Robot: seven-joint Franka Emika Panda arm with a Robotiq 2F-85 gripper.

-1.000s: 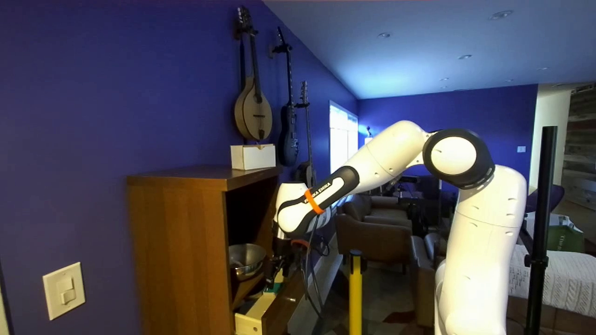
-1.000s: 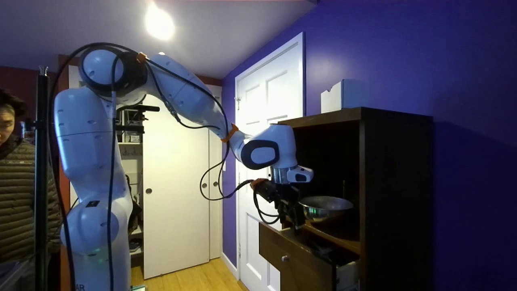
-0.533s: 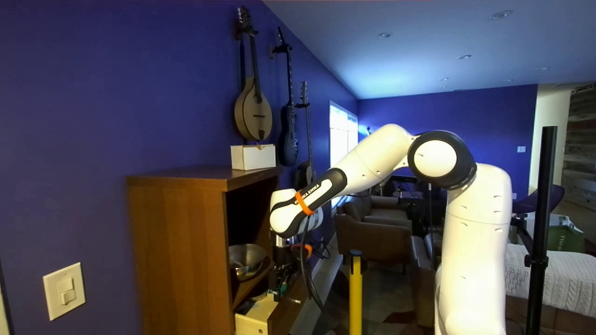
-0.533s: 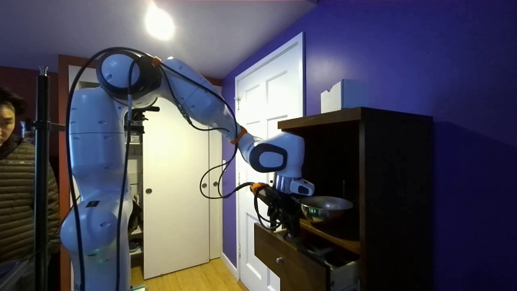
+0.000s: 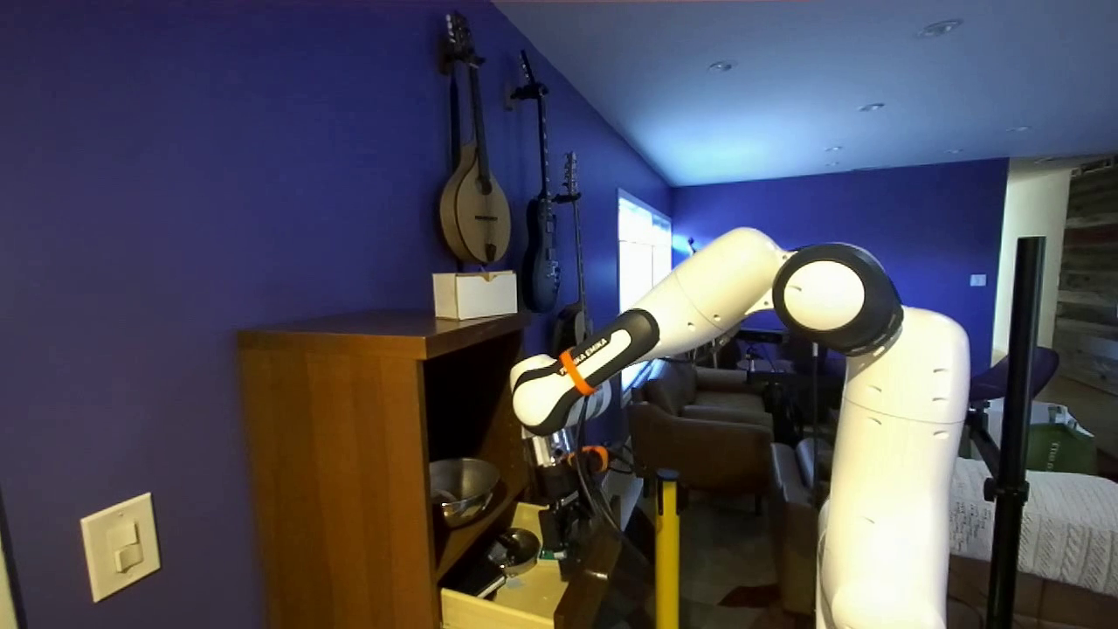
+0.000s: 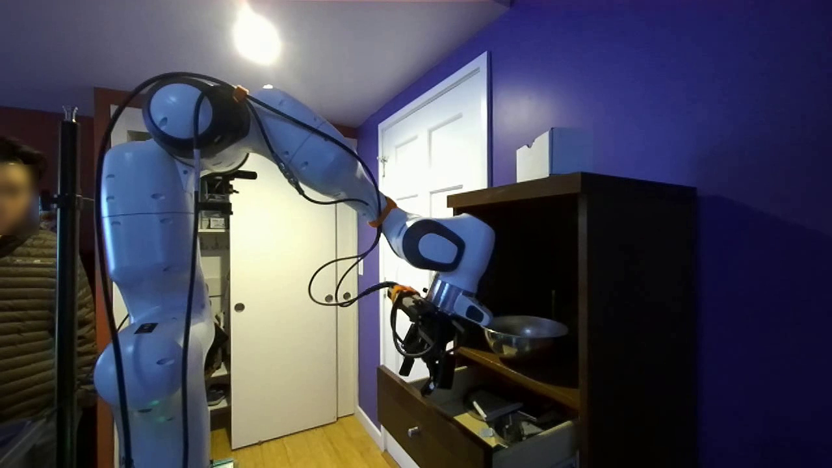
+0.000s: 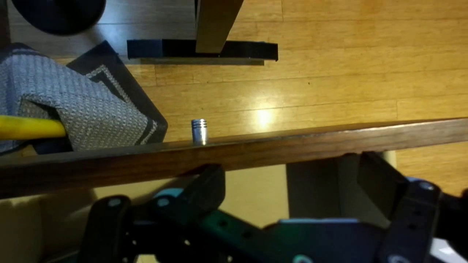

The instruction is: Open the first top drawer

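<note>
The top drawer stands open, pulled out of its cabinet. Its brown front shows in both exterior views (image 5: 590, 581) (image 6: 432, 419) and the wrist view (image 7: 263, 149). A small metal knob (image 6: 413, 431) sits on the front, also in the wrist view (image 7: 199, 132). Inside, the pale wood (image 5: 534, 598) holds dark utensils and a small pan (image 5: 517, 549). My gripper (image 7: 290, 160) is open, its fingers (image 7: 208, 186) apart behind the front, on the drawer's inner side. They are at or touching its inner face. Nothing is between them. In an exterior view my gripper (image 6: 421, 382) tilts over the front.
A metal bowl (image 6: 525, 337) sits on the open shelf above the drawer. The cabinet (image 5: 341, 480) carries a white box (image 5: 476, 295) on top. A yellow post (image 5: 666, 559) stands near the drawer front. A person (image 6: 39, 305) stands behind the arm.
My gripper went down behind the drawer front, then moved away from the cabinet and tilted. The drawer slid farther out, and more of its inside and contents shows.
</note>
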